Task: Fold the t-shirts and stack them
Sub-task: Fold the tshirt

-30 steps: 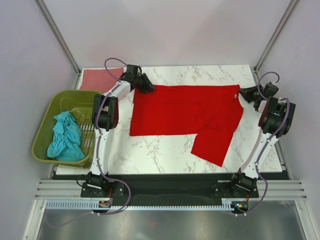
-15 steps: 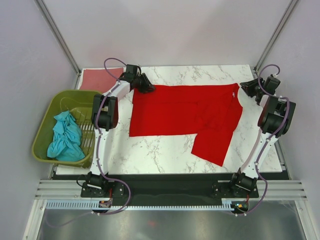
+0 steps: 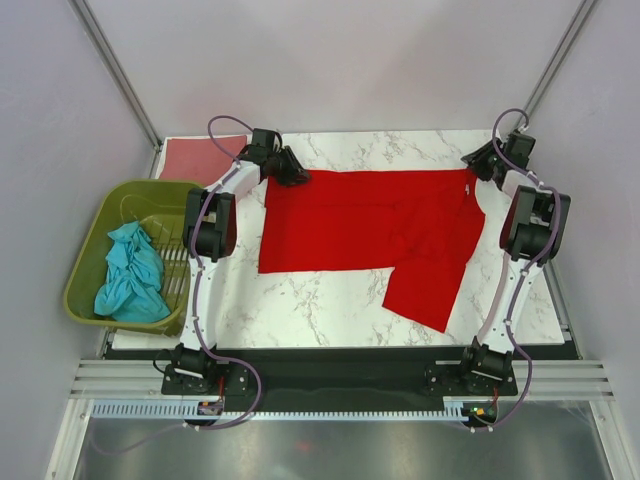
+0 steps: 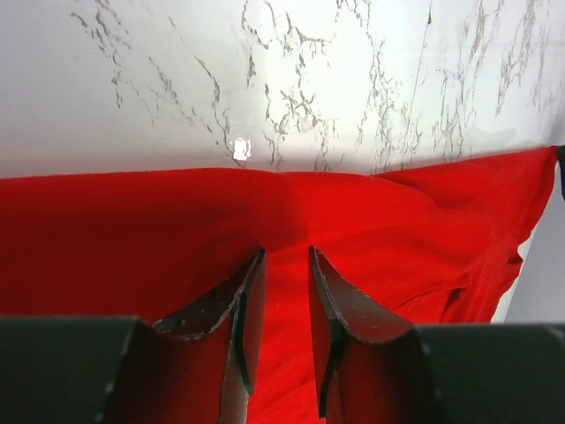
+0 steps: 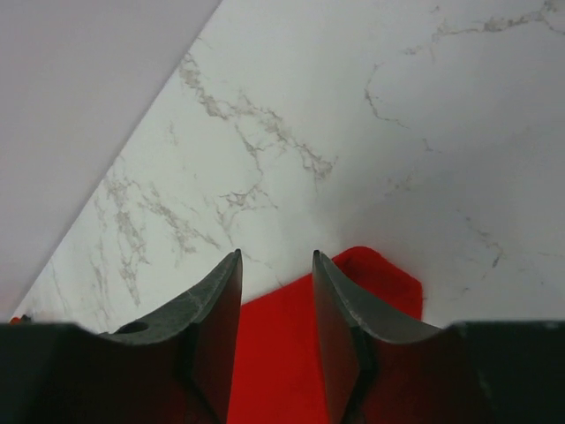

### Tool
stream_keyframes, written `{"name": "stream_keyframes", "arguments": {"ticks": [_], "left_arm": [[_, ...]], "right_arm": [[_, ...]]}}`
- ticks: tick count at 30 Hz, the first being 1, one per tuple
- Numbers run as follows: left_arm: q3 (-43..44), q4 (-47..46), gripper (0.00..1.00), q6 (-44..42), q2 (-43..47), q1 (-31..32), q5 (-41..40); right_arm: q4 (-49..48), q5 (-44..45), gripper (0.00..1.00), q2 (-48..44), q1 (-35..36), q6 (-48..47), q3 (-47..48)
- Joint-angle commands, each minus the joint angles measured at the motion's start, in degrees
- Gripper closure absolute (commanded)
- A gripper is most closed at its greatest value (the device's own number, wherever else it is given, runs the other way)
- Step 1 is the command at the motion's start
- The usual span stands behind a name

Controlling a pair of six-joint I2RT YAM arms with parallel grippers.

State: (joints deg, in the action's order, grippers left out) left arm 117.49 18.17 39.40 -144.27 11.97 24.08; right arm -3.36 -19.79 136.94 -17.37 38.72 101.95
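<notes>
The bright red t-shirt [image 3: 370, 220] lies spread flat across the marble table, one sleeve reaching toward the near right. My left gripper [image 3: 298, 175] stands at its far left corner. In the left wrist view its jaws [image 4: 284, 252] are apart, low over the red cloth [image 4: 132, 221], and grip nothing. My right gripper [image 3: 470, 160] hovers at the shirt's far right corner. There the right gripper [image 5: 275, 253] is open above the cloth's edge [image 5: 380, 278]. A teal t-shirt [image 3: 130, 272] lies crumpled in the basket. A dusty pink t-shirt [image 3: 195, 158] lies flat at the far left.
An olive-green basket [image 3: 85, 250] sits off the table's left edge. Bare marble [image 3: 300, 300] shows in front of the red shirt and along the back. Grey walls and frame posts close in the far side.
My right gripper opened, let go of the shirt's far right corner, and moved toward the back of the table. The left arm and the shirt stayed put.
</notes>
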Motion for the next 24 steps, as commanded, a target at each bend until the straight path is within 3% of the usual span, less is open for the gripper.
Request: {"name": "stream_keyframes", "arguments": {"ticks": [1,5,6,8,16,19,20,24], "left_arm": [[0.1,6.5,0.65,-1.8,-2.0,-1.2,-4.4],[0.1,6.5,0.65,-2.0,-1.8,-1.2,-5.3],[0.2,6.6,0.65,-2.0,-1.8,-1.2,-5.6],[0.5,6.5,0.65,-1.8,-2.1,-1.3,-6.4],[14.1,6.3,0.65,-1.3,-8.0,-1.7,2.3],[15.6,6.2,0.60,-2.4,-5.9,-1.8,4.2],[15.1,6.3,0.58,-3.2,-4.5,-1.7,4.0],[8.4,6.3,0.51,-4.4,6.8,-1.7,0.3]], "right_arm": [[5.7,4.0,0.57,2.5,-0.6,-1.7,3.8],[7.0,10.2,0.78,1.5,-0.6,-3.3,2.7],[7.2,10.9,0.90,1.6,-0.6,-3.8,2.7],[7.4,12.1,1.00,1.7,-0.6,-3.7,2.1],[3.8,12.9,1.00,2.2,-0.6,-2.9,1.3],[3.7,11.8,0.90,1.0,-0.5,-3.6,3.0],[4.5,12.6,0.81,-0.1,-0.5,-3.6,2.9],[10.2,15.0,0.59,-7.2,-0.5,-3.6,3.9]]}}
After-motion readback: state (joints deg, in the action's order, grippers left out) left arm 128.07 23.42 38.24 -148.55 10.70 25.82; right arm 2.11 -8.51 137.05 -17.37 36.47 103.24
